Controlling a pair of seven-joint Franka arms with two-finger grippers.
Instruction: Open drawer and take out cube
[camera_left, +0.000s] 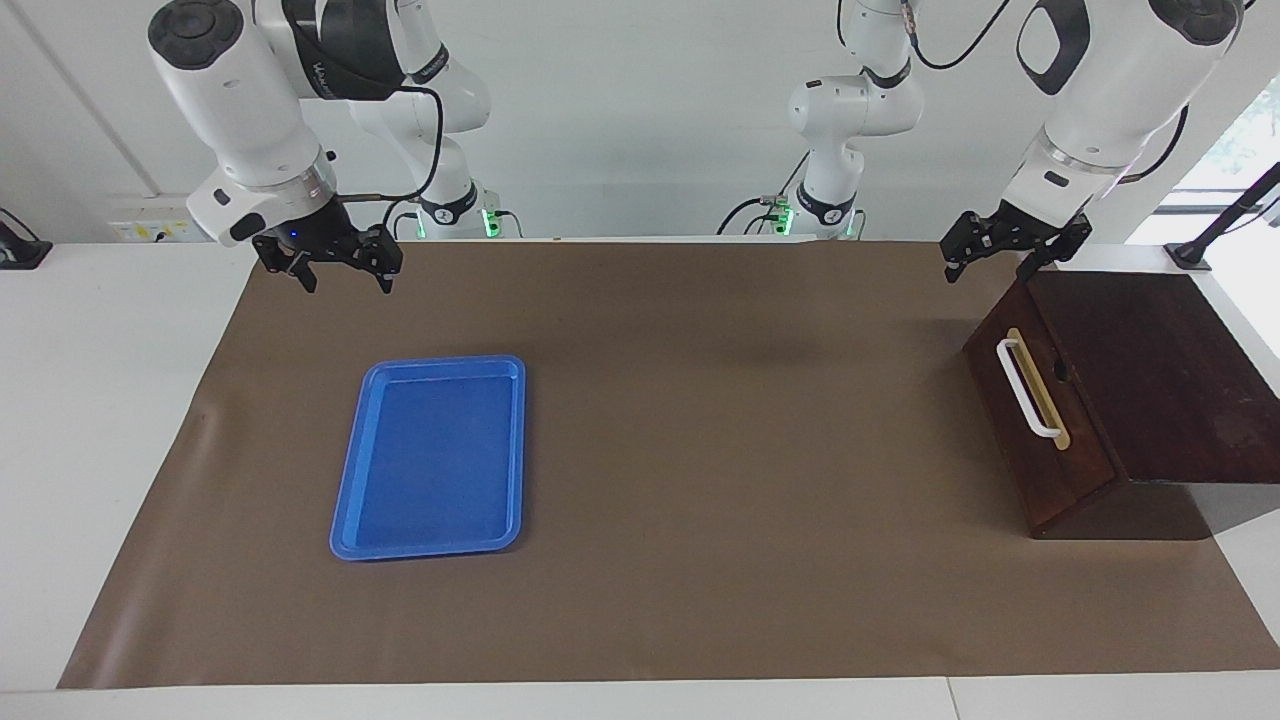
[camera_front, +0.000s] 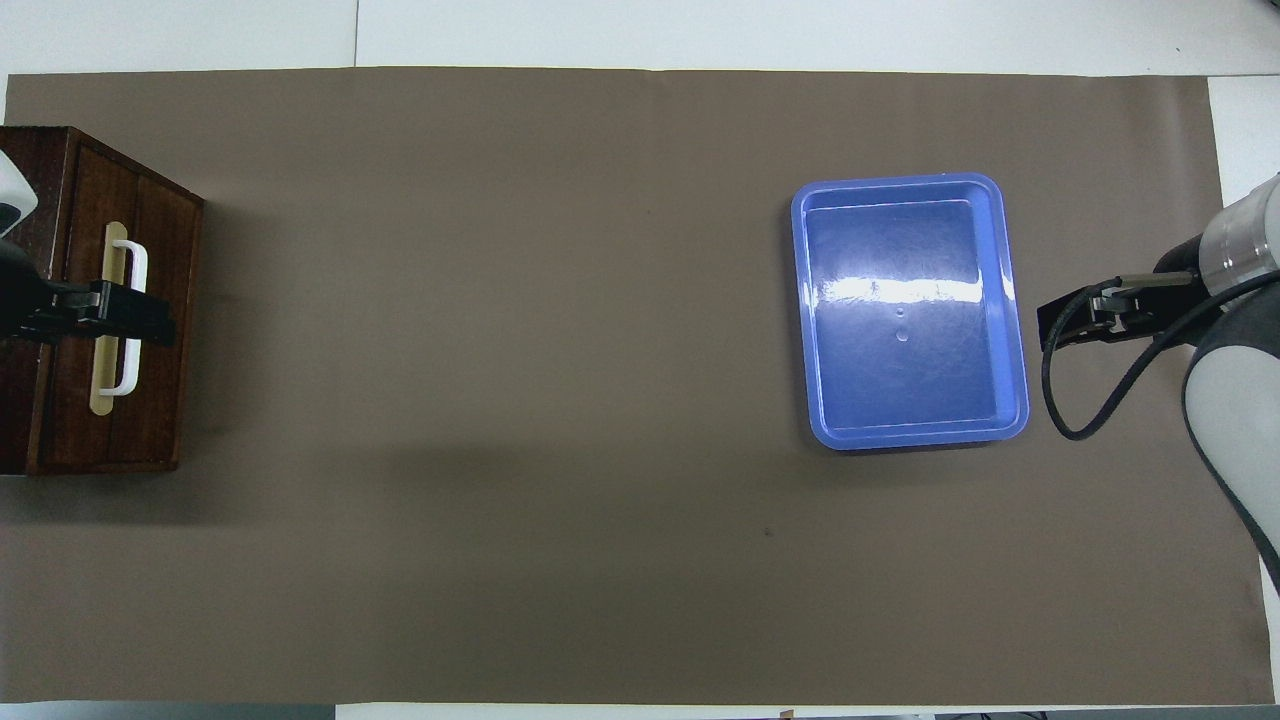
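Observation:
The drawer (camera_left: 1040, 470) is shut in its dark brown wooden cabinet at the left arm's end of the table, and its white bar handle (camera_left: 1028, 392) faces the table's middle. In the overhead view the drawer (camera_front: 160, 230) shows its front, with the handle (camera_front: 135, 262) partly covered. My left gripper (camera_left: 990, 265) hangs open in the air above the middle of the cabinet's front and touches nothing. From overhead the left gripper (camera_front: 160, 328) overlaps the handle. My right gripper (camera_left: 347, 280) waits open and empty in the air at the right arm's end, also seen from overhead (camera_front: 1048, 328). The cube is hidden.
A flat blue tray (camera_left: 425, 551) lies empty on the brown mat toward the right arm's end; from overhead the tray (camera_front: 1010, 300) sits beside the right gripper. The brown mat (camera_left: 700, 450) covers most of the white table.

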